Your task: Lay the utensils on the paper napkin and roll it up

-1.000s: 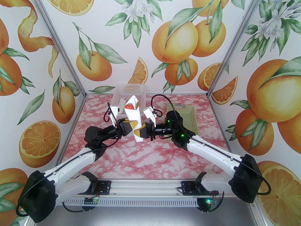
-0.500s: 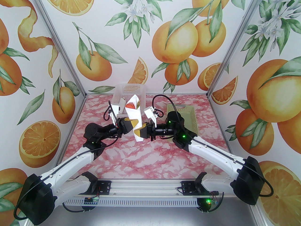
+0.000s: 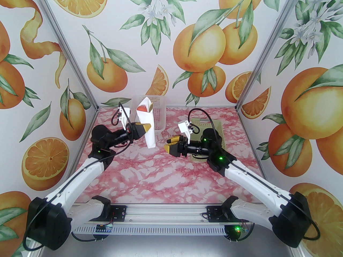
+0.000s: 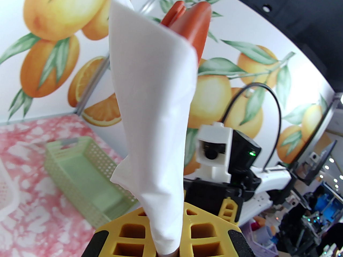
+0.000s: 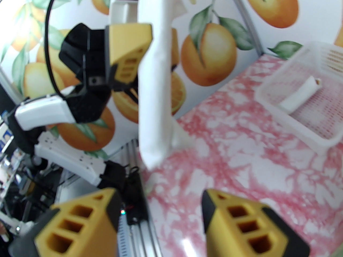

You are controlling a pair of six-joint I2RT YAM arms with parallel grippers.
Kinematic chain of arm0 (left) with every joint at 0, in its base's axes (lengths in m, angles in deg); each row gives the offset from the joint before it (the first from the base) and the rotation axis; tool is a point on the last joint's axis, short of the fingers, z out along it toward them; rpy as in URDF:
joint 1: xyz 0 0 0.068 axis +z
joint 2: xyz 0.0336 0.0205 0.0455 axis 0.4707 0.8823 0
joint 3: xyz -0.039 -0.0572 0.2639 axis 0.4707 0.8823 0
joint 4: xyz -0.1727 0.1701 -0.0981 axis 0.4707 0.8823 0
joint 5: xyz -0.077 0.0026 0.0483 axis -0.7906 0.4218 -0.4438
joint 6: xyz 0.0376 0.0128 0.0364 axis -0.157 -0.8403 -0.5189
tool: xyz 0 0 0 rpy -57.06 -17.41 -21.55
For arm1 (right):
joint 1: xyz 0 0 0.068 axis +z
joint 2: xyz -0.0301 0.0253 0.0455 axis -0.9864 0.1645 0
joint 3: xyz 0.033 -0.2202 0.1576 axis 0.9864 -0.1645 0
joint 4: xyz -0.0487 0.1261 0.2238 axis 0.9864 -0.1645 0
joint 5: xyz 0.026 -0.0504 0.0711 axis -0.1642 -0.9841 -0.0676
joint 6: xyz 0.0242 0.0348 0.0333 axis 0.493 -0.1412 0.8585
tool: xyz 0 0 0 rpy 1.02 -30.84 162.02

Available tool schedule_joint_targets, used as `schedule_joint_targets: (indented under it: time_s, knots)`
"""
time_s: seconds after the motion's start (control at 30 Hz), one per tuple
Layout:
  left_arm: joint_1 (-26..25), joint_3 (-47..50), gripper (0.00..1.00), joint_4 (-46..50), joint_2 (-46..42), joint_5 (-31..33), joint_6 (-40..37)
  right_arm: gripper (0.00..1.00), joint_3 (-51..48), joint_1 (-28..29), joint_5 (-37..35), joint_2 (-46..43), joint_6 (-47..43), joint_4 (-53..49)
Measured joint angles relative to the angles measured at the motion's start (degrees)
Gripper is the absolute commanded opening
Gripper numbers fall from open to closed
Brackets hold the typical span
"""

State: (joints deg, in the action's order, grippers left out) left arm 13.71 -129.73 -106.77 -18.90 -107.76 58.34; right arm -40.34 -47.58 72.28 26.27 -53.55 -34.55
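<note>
The right claw [image 3: 167,144] has let go and backed off open, and the left claw [image 3: 146,127] holds the rolled napkin [image 3: 150,136] with utensils [image 3: 142,108] inside up over the counter [image 3: 166,175]; rolling looks done.

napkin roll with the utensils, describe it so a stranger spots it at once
Above the pink marble table, look at the left gripper: it holds a white napkin cone upright. Unlike the slim roll lying in the white basket, red-orange utensil tips poke from its top.

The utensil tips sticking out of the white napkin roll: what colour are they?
Red-orange utensil tips, clearest from the left wrist view.
</note>
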Motion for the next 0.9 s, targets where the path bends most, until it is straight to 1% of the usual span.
schedule_joint_targets:
  time_s: [0.13, 0.27, 0.37, 0.47, 0.6, 0.67, 0.7, 0.8, 0.9]
  knots:
    - [3.5, -5.7, 0.00, 5.0, 7.8, -2.4, -3.1, 0.57, -2.3, -2.4, -2.7, -3.2, -0.1, -1.2]
    - [5.7, -13.7, 0.00, 15.1, 15.2, -2.8, -10.4, 0.58, -3.6, -3.9, -4.3, -5.3, -0.3, -2.3]
    - [6.3, -20.2, 0.00, 21.2, 20.7, -2.5, -15.1, 0.59, -4.4, -5.0, -5.7, -6.3, -0.7, -3.4]
    - [6.6, -25.4, 0.00, 26.3, 25.6, -1.7, -19.2, 0.61, -5.6, -6.5, -7.1, -6.8, -0.9, -4.0]
    - [6.7, -27.6, 0.00, 31.0, 28.9, -0.2, -22.8, 0.64, -7.0, -7.8, -8.8, -7.1, -1.1, -5.6]
    - [6.8, -28.2, 0.00, 33.4, 29.7, 0.5, -23.8, 0.70, -7.3, -8.2, -9.3, -7.1, -1.1, -5.7]
    - [6.8, -30.6, 0.00, 35.4, 31.6, 0.9, -24.6, 0.73, -7.9, -8.8, -9.5, -7.3, -1.2, -5.5]
    - [6.7, -43.1, 0.00, 36.9, 41.5, 3.1, -25.7, 0.80, -10.1, -11.1, -10.6, -8.4, -1.3, -5.7]
    - [6.7, -50.0, 0.00, 40.0, 49.0, 5.9, -27.2, 0.88, -11.3, -12.4, -11.5, -8.7, -1.4, -5.9]
